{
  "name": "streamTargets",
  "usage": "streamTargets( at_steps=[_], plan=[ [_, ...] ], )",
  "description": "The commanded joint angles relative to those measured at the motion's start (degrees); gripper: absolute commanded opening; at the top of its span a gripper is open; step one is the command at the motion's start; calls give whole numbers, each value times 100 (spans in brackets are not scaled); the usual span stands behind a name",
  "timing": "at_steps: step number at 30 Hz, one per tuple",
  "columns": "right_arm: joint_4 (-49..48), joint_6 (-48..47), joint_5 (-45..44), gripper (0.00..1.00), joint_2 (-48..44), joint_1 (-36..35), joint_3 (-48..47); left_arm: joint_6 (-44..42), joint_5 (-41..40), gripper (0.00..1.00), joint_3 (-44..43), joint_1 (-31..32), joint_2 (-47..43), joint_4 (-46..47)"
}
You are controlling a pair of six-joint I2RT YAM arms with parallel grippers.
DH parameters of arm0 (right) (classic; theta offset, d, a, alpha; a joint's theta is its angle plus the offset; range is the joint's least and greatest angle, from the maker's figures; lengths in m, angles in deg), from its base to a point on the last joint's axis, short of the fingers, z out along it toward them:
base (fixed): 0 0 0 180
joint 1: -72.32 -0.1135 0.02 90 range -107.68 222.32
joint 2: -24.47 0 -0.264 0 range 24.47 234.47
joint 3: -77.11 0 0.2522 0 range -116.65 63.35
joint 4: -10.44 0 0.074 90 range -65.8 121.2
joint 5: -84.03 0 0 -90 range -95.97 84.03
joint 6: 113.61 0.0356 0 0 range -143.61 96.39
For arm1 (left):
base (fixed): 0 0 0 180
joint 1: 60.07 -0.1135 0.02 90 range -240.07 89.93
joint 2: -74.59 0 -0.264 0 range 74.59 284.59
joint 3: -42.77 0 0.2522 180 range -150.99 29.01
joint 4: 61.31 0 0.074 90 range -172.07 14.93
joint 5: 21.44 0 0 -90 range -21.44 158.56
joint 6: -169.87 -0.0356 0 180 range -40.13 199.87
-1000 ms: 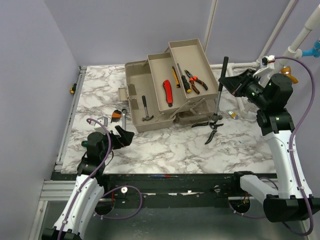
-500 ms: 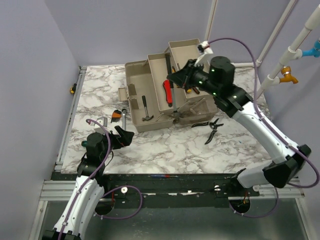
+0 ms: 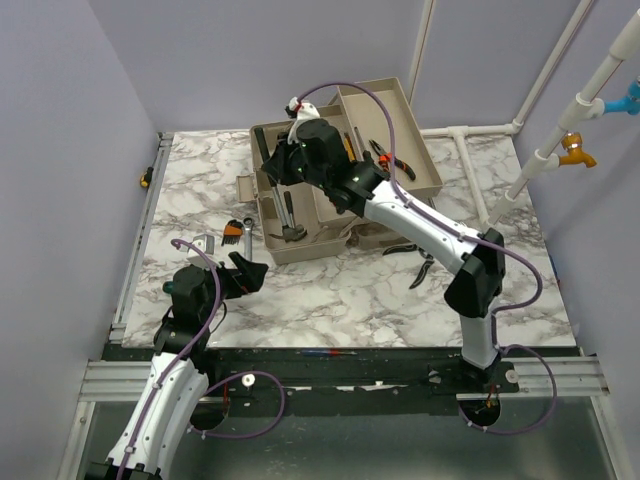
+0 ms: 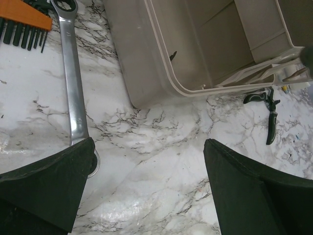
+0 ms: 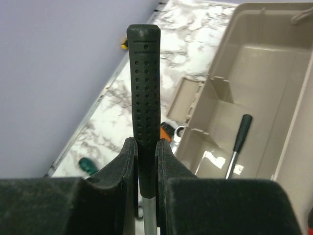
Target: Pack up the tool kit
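Packing looks partly done. The toolbox (image 3: 392, 92) stands toward 12 o'clock on the worktop (image 3: 340, 300), with its trays fanned open. The right fingers (image 5: 129, 161) are clamped tight on the black grip of the big hammer (image 5: 144, 83), holding it over the box's deep bottom compartment, not yet set down.

That compartment already holds a small hammer (image 5: 238, 142). The far tray holds orange-handled pliers (image 3: 392, 160). The arm hides most of the middle tray, so I cannot tell what is in it.

Some things are not packed yet. The loose pliers (image 4: 266, 105) lie on the worktop at 4 o'clock from the box. A wrench (image 4: 73, 83) and an orange hex-key set (image 4: 22, 14) lie at 8 o'clock from it. After those, the trays need folding in and the box closing.

The left fingers (image 3: 248, 270) are spread wide and hold nothing. They hover near 7 o'clock on the worktop, just beside the wrench.
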Motion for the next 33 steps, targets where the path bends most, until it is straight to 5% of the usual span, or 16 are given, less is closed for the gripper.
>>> streamTargets(
  at_steps=[1,13,15,17,19,27,33],
  plan=[
    [280,-166,-822,1,625,19,-741,-29,-47,96,65,11,-32,19],
    [642,-660,-1961,3,2028,14,-1668,-29,-38,96,56,8,27,28],
    [775,-617,-2116,17,2205,14,-1770,-29,-38,96,49,8,33,28],
    [876,-545,-2139,43,2251,14,-1810,-33,-34,96,56,11,33,36],
    [876,-495,-2055,53,2173,8,-1772,-37,-31,96,56,8,30,45],
    [928,-467,-1594,57,1332,14,-1581,-46,-47,96,47,11,55,41],
    [886,-442,-1640,58,4,12,-514,-38,-61,96,47,8,51,45]
  ],
)
